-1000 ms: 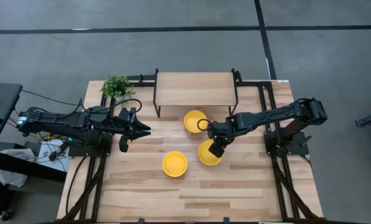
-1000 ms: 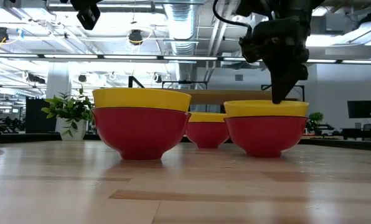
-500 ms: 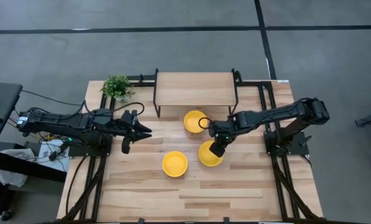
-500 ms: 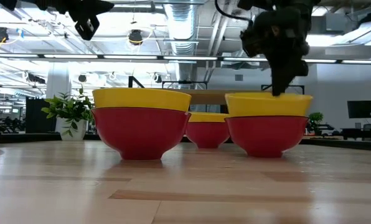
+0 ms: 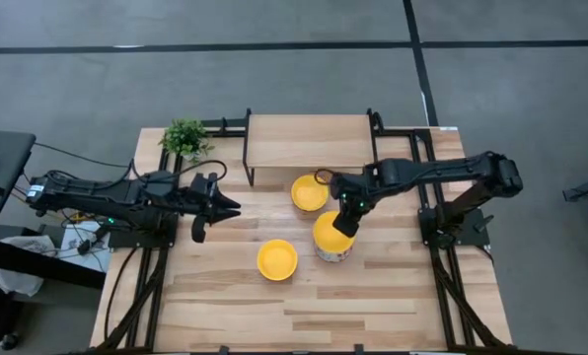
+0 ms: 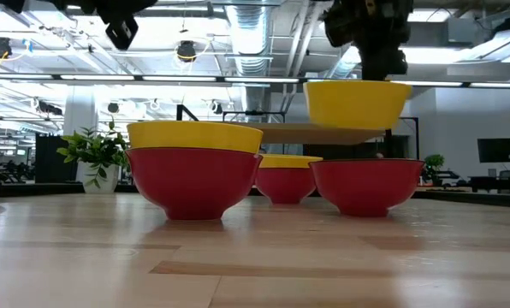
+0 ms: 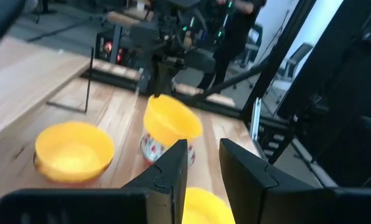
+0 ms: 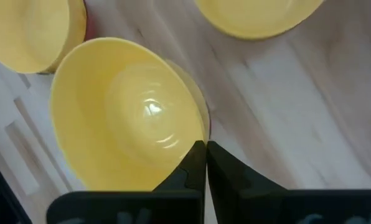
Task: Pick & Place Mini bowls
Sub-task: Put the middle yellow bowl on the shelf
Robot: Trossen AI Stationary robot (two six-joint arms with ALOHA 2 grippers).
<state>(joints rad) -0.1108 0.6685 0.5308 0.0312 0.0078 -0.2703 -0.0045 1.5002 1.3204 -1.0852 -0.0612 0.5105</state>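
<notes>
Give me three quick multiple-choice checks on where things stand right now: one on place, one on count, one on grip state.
1. Where is the lifted yellow bowl?
A. on the shelf
B. in the air above a red bowl
C. beside the plant

2. How many yellow bowl insides show from above?
A. three
B. one
C. five

3. What is the right gripper doing?
A. hanging open
B. resting on the table
C. pinching the yellow bowl's rim

Answers: 1 B, the low view shows a gap under it. 2 A, the high view shows three. 3 C, its fingers close on the rim in the right wrist view.
</notes>
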